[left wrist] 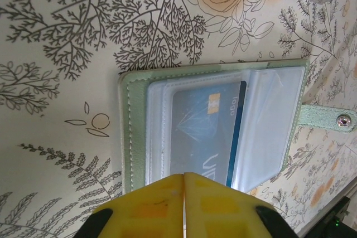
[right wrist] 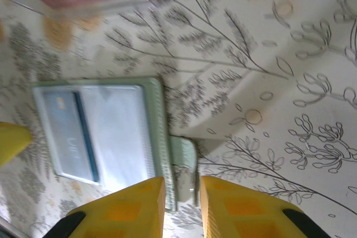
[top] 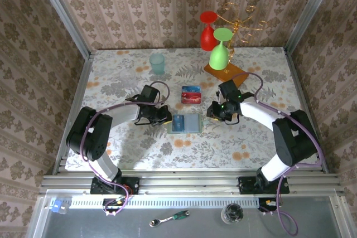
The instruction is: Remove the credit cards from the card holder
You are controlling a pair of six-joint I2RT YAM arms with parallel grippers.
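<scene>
Card holder (top: 185, 123): it lies open and flat on the flowered table (top: 111, 76) between my two grippers, with its clear sleeves facing up.
Blue card (left wrist: 206, 132): it sits inside one clear sleeve of the card holder, fully tucked in.
Red card (top: 191, 97): it is on the table just beyond the card holder and apart from it, with a clear plastic edge around it.
Left gripper (top: 162, 116): it is at the holder's left side. My yellow fingers (left wrist: 159, 204) are nearly shut, tips over the holder's rim. I cannot tell whether any sleeve is caught between them.
Right gripper (top: 218, 111): it is at the holder's right side, jaws parted a little and pinching nothing.
Strap (right wrist: 184, 160): this green tab sticks out from the holder's right edge, just ahead of my right gap.
Far side: a green glass (top: 219, 54) hangs upside down over the wooden slab (top: 228, 73), and a teal cup (top: 157, 63) stands well apart to the left.
</scene>
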